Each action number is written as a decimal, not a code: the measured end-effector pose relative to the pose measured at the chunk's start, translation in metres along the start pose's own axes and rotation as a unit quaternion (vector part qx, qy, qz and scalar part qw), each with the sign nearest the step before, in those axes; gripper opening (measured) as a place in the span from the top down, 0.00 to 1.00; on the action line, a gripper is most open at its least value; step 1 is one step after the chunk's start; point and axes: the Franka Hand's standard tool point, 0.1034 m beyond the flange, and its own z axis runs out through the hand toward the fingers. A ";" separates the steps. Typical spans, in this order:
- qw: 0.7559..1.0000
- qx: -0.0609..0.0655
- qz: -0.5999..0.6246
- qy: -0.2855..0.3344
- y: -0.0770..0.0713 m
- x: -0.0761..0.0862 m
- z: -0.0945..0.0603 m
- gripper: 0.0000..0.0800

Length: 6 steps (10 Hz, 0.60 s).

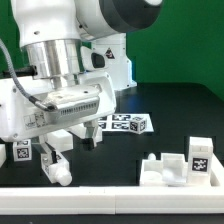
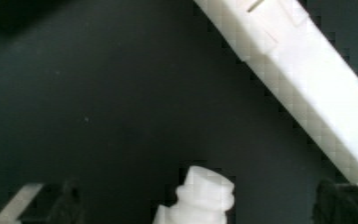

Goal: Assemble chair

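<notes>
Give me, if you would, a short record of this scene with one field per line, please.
claw: open, holding nothing, low over the table
small white part: on the table beneath the claw, not gripped
marker board: flat on the table, beyond the claw
tagged chair parts: grouped at the exterior view's right
tagged block: near the exterior view's left edge
</notes>
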 end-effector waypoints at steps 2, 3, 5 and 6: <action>0.999 -0.001 0.037 0.000 0.001 0.001 0.001 0.19; 0.999 0.000 0.032 0.001 0.000 0.004 0.002 0.19; 0.999 0.000 0.039 0.010 -0.006 0.042 0.018 0.19; 0.999 -0.001 0.041 0.018 -0.004 0.050 0.024 0.19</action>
